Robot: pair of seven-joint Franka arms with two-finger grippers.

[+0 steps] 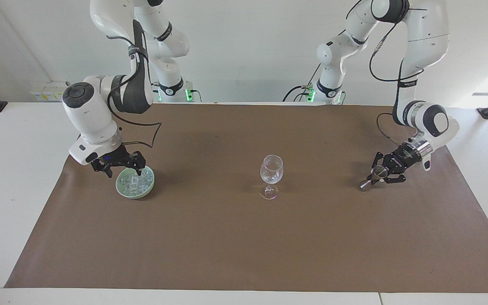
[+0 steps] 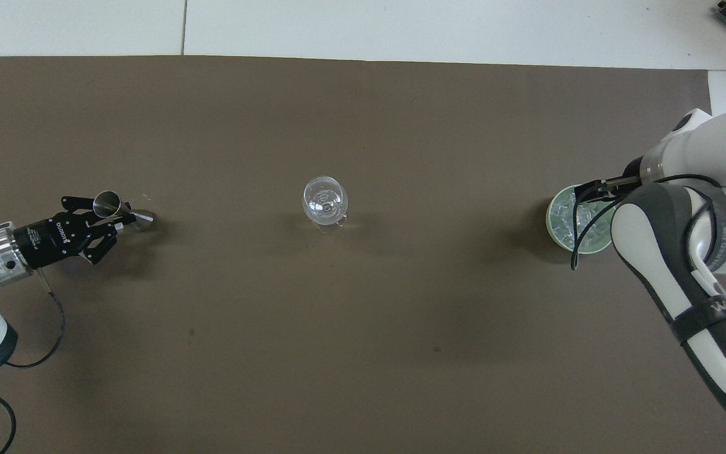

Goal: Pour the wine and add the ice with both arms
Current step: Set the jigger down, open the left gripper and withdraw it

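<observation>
A green bowl (image 1: 130, 195) (image 2: 550, 217) holding a heap of clear ice (image 1: 137, 181) (image 2: 566, 215) sits toward the right arm's end of the table. My right gripper (image 1: 124, 172) (image 2: 595, 189) is open and low over the bowl's rim, one finger above the ice and the other outside the bowl. An upright wine glass (image 1: 271, 169) (image 2: 325, 198) stands mid-table. My left gripper (image 1: 378, 173) (image 2: 118, 218) is shut on a tilted metal jigger (image 1: 364, 184) (image 2: 106, 203), low over the mat. No wine is in view.
A brown mat (image 1: 244, 245) (image 2: 363, 353) covers most of the white table. In the overhead view the right arm's forearm (image 2: 684, 277) hides part of the bowl.
</observation>
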